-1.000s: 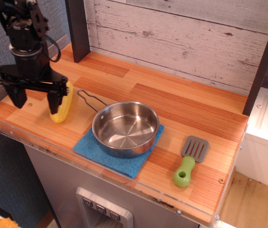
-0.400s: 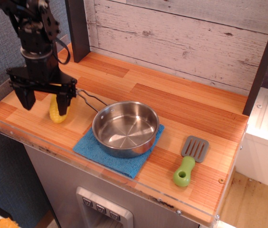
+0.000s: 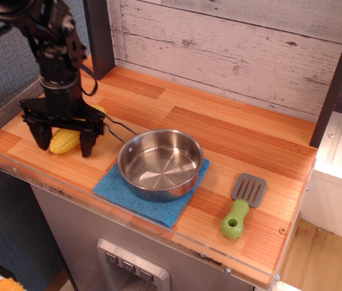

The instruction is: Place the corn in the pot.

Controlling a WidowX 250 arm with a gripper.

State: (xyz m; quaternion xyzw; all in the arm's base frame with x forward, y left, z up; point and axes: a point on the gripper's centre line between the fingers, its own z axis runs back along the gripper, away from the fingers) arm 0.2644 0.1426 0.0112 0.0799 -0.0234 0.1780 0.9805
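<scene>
Observation.image: the gripper (image 3: 63, 140) is spread wide astride the corn (image 3: 64, 139) near the counter's (image 3: 231, 136) front-left edge, nothing clamped, with the pot (image 3: 160, 163) at 3 o'clock on a blue cloth (image 3: 122, 193).

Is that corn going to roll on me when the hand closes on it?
Probably. The corn is a rounded, tapered cob lying on its side on smooth wood, so a nudge could roll it in a curve. It looks like stiff, glossy plastic, likely light and a bit slippery between the open hand.
</scene>
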